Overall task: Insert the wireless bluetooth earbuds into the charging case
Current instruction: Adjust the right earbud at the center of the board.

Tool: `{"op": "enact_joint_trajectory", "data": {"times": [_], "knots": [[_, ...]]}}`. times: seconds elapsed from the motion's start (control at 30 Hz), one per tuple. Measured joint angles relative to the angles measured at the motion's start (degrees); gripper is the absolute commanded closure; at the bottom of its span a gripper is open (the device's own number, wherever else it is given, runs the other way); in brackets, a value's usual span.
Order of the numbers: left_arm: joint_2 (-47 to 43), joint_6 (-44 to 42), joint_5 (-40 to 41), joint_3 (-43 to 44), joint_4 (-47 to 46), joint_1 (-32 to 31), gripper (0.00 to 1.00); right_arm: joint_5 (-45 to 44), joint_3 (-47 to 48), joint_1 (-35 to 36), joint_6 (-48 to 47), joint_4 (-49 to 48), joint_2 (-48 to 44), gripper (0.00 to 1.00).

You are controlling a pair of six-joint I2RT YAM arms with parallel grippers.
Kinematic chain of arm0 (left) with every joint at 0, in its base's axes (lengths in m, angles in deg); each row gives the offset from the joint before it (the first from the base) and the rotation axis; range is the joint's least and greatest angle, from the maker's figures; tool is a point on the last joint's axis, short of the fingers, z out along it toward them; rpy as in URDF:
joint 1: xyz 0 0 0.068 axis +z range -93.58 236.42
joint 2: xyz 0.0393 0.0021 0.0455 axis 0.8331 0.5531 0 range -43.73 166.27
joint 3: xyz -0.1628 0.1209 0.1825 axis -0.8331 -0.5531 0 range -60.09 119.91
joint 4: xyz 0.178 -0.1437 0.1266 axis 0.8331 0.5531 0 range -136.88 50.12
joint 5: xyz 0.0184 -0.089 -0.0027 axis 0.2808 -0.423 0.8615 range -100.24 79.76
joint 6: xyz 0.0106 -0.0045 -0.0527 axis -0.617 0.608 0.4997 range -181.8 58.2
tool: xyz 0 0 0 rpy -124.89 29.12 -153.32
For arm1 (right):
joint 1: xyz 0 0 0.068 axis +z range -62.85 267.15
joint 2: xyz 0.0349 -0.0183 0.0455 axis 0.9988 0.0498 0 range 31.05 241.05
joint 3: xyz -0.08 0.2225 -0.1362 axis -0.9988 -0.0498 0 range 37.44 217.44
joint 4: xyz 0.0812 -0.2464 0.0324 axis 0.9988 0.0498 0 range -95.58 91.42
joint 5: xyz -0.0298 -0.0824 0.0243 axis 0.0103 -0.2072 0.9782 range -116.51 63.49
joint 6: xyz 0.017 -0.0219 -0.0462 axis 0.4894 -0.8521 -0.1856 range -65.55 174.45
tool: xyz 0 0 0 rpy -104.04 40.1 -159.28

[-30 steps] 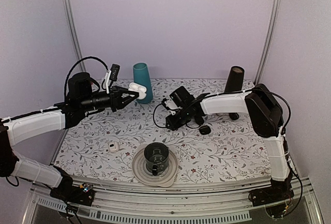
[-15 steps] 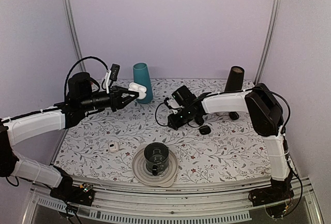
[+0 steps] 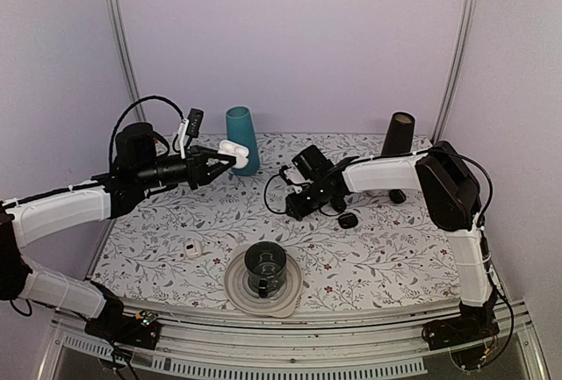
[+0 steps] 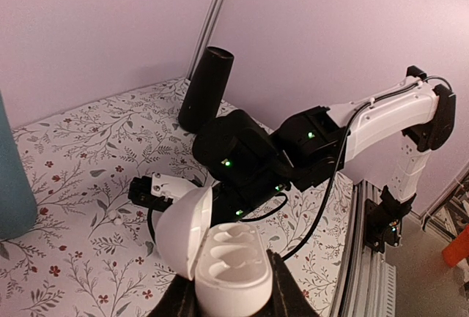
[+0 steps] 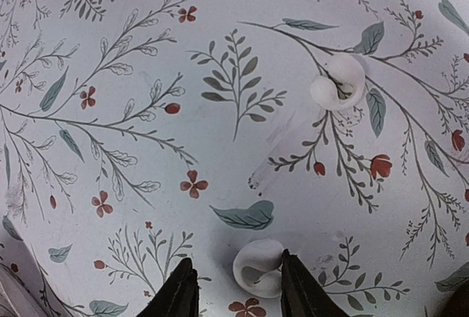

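The charging case [image 4: 229,262] is up in the air, off the surface [image 3: 369,248], pinched low on its body by the left jaws. One dark finger [image 4: 287,293] presses each side. Its lid stands open, tipped back toward 10 o'clock in the left wrist view, and both wells inside are bare. From above, the charging case [image 3: 233,147] hangs at about 10 o'clock from the middle of the surface. A teal vase [image 3: 239,139] is just behind it at 1 o'clock.

Both earbuds lie on the floral surface under the right arm [image 3: 386,174]. In the right wrist view the near earbud [image 5: 258,264] sits between the right jaws. It is close to the finger [image 5: 297,288] at its 3 o'clock, and a gap separates it from the other finger. The right jaws stand moderately wide and grip nothing. The far earbud [image 5: 337,86] lies well apart, at 1 o'clock from the near one.

From above, a black oval object [image 3: 348,219] lies just beside the right arm, at 4 o'clock from its wrist. A tall black cylinder [image 3: 397,134] stands at the back, at 2 o'clock. A dark cup [image 3: 265,264] stands on a pale plate [image 3: 239,290] at 6 o'clock. A tiny white piece [image 3: 193,248] lies at 9 o'clock from the plate.
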Motion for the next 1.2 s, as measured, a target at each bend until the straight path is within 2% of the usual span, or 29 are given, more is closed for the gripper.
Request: {"op": "enact_joint_trajectory", "data": {"times": [0.47,1.2], "knots": [[0.0,0.0,-0.02,0.55,0.0,0.0,1.0,-0.22,1.62,1.92,-0.07,2.32,-0.09,0.62],[0.0,-0.02,-0.02,1.31,0.61,0.0,1.0,-0.37,3.15,1.07,-0.04,3.02,0.59,0.62]]}}
